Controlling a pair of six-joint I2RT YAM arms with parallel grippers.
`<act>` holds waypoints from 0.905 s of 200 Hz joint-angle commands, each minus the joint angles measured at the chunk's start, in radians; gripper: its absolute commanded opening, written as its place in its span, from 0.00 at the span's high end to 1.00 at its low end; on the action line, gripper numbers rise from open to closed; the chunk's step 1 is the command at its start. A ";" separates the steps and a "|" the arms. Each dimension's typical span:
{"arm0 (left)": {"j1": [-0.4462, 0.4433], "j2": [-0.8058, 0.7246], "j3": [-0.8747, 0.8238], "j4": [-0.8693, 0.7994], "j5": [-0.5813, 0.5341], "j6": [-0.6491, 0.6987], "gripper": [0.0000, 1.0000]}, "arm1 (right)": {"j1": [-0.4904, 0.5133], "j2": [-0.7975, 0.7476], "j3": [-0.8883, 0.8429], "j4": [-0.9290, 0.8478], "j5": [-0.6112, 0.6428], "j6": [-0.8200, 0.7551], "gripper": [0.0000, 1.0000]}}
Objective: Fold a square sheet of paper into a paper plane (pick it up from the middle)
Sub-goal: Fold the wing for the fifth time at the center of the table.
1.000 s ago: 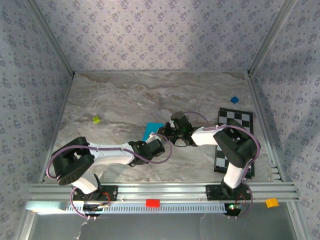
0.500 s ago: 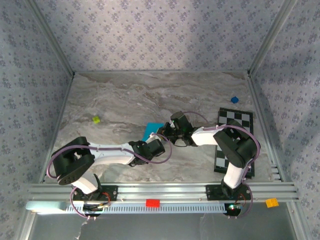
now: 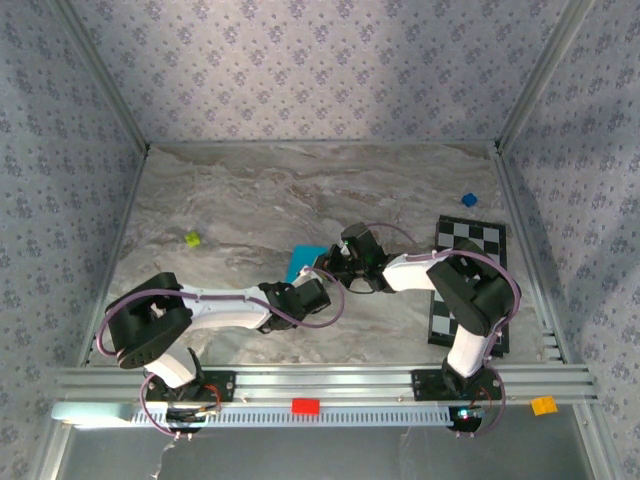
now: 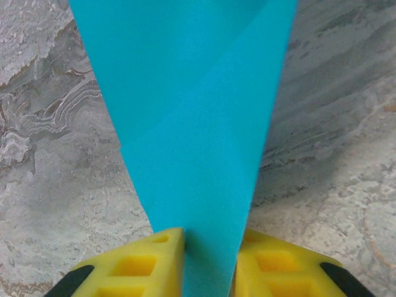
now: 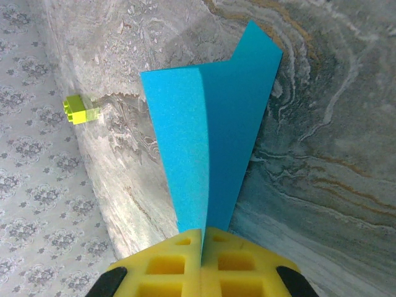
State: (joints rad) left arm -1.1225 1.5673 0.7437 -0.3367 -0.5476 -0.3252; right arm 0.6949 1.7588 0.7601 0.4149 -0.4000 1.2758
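Two arms reach inward from their bases at the table's [image 3: 250, 190] near edge and meet close to its middle. The left arm lies low, its forearm running rightward, and the left gripper [image 3: 309, 276] points toward the far edge. The right arm bends above the checkered board [image 3: 468, 285] by the right edge, and its forearm stretches leftward, bringing the right gripper [image 3: 324, 266] just beside the left one.

In the right wrist view the right gripper [image 5: 202, 235] has its yellow fingers pressed together, pinching the narrow end of the folded blue sheet of paper [image 5: 210, 142] in the seam between them. From there the sheet widens away in two leaves along a crease.

In the left wrist view the left gripper [image 4: 210, 241] has its fingers [image 4: 154, 260] standing a little apart, with the sheet's [image 4: 185, 105] narrow end filling the gap. Whether they clamp it cannot be told.

From above, the sheet [image 3: 303, 258] sits on the far side of the left gripper and to the left of the right one. A yellow-green block [image 3: 192, 239] lies toward the left edge, and a small blue cube [image 3: 468, 199] sits near the far right corner.
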 commanded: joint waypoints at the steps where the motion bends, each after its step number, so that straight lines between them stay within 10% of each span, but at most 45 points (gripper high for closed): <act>1: -0.008 0.007 0.000 0.004 -0.025 0.003 0.79 | -0.005 -0.024 0.019 -0.028 -0.004 0.005 1.00; 181: -0.008 -0.008 -0.015 0.012 -0.029 0.010 0.95 | -0.007 -0.031 0.019 -0.048 -0.008 -0.004 1.00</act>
State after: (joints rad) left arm -1.1225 1.5673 0.7399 -0.3328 -0.5694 -0.3222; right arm 0.6914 1.7588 0.7601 0.3973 -0.4004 1.2758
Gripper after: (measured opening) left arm 0.062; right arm 0.050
